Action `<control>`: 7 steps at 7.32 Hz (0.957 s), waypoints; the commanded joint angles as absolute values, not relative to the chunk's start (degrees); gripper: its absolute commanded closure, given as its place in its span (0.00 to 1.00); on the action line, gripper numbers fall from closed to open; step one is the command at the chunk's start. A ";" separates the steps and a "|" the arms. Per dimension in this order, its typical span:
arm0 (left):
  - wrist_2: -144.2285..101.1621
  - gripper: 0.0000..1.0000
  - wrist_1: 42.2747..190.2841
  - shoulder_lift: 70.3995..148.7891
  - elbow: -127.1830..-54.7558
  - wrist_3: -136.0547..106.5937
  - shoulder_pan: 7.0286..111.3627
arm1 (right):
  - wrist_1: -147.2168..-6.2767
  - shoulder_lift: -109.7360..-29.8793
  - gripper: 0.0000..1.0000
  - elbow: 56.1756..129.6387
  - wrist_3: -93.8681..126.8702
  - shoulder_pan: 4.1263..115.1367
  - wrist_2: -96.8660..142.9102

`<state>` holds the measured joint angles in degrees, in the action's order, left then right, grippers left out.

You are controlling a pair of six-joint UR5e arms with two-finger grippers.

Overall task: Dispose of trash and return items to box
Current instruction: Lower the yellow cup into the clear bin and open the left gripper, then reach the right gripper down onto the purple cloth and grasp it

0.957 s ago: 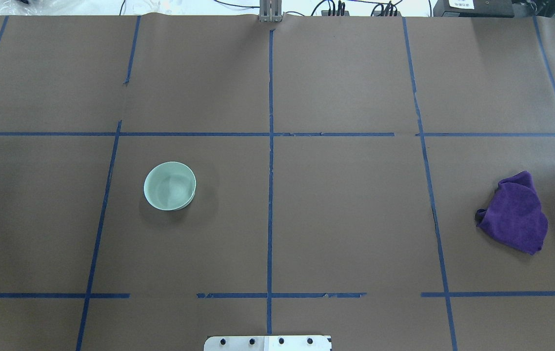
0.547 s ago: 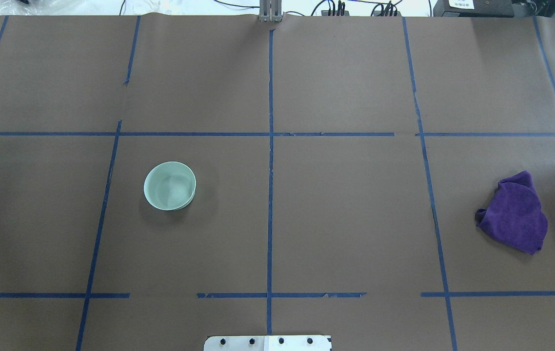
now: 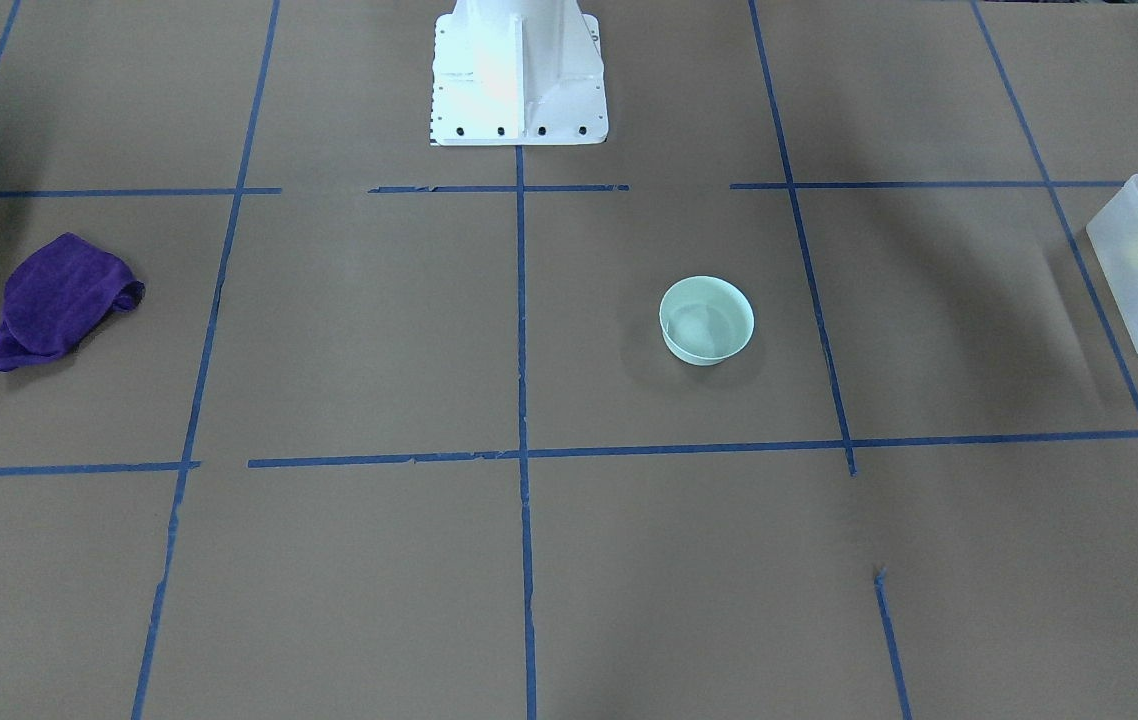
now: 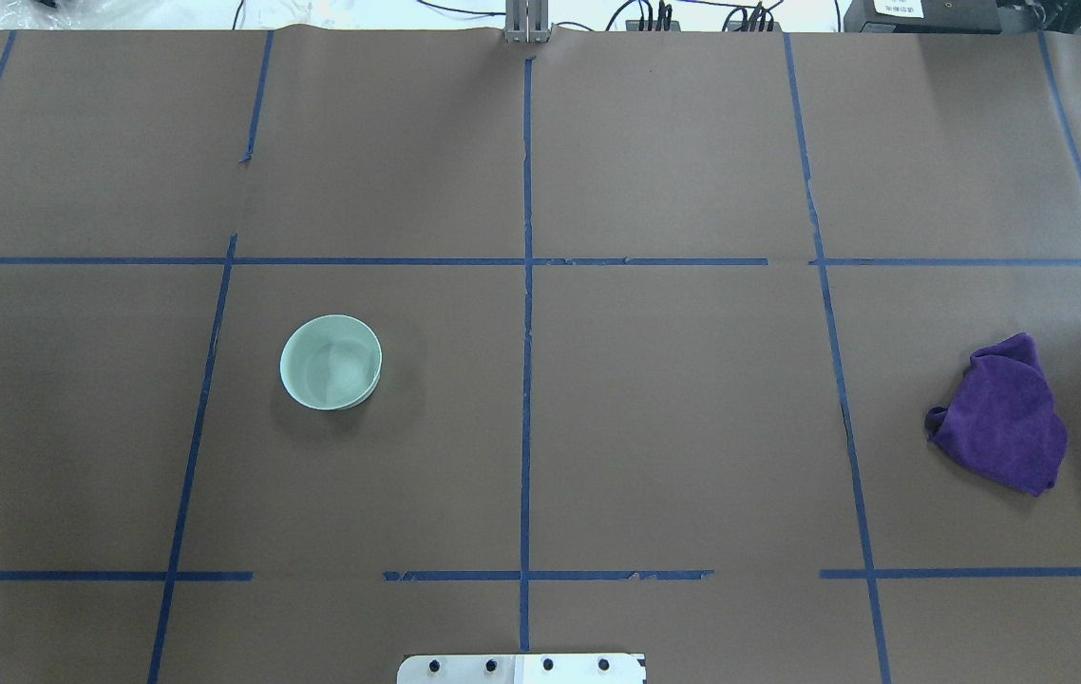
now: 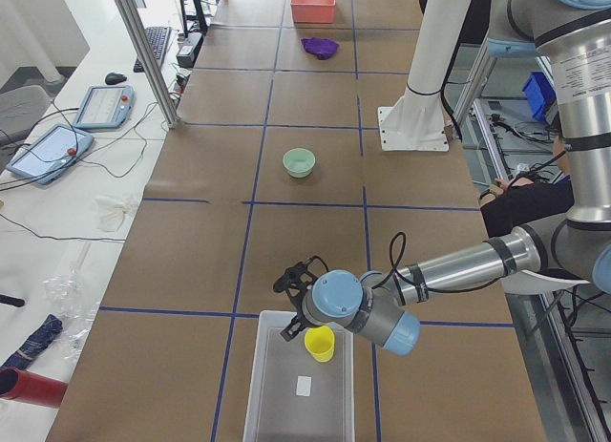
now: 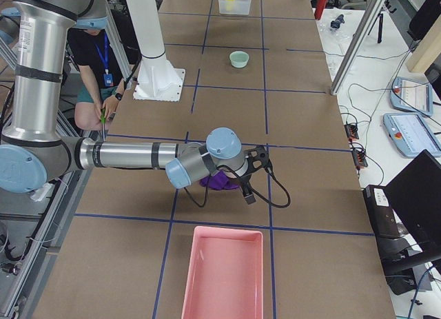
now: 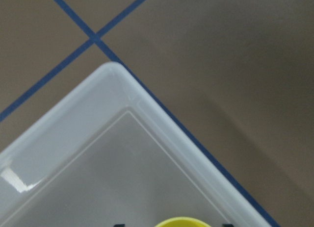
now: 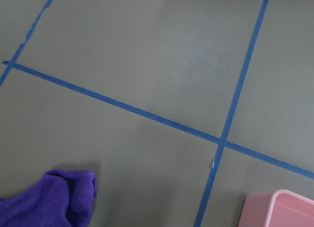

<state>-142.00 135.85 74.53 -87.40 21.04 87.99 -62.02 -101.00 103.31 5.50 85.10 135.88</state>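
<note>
The mint-green bowl point(image 4: 331, 362) stands upright on the brown table left of centre; it also shows in the front-facing view point(image 3: 707, 320). My left gripper point(image 5: 313, 329) has let go of the yellow cup point(image 5: 320, 344), which stands in the frosted-white box point(image 5: 286, 404). The cup's rim point(image 7: 182, 221) shows at the bottom of the left wrist view, inside the box walls point(image 7: 73, 134). My right gripper point(image 6: 249, 188) hovers beside a purple cloth point(image 6: 219, 183); whether it is open or shut I cannot tell.
The purple cloth point(image 4: 1001, 418) lies crumpled at the table's right side. A pink bin point(image 6: 224, 274) stands at the table's end beyond it. The white robot base point(image 3: 519, 70) stands at the table's edge. Operators' tablets and cables lie off the far side.
</note>
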 commanded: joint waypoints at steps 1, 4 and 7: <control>-141.86 0.00 127.58 78.82 -92.27 18.72 88.41 | -62.14 -101.07 0.00 110.10 15.25 77.65 135.01; -141.86 0.00 127.00 79.28 -95.18 18.72 88.68 | -58.66 -105.78 0.00 115.58 31.43 58.06 119.67; -141.86 0.00 127.00 79.28 -96.32 18.63 88.68 | -44.60 -108.84 0.02 107.45 31.82 53.01 116.02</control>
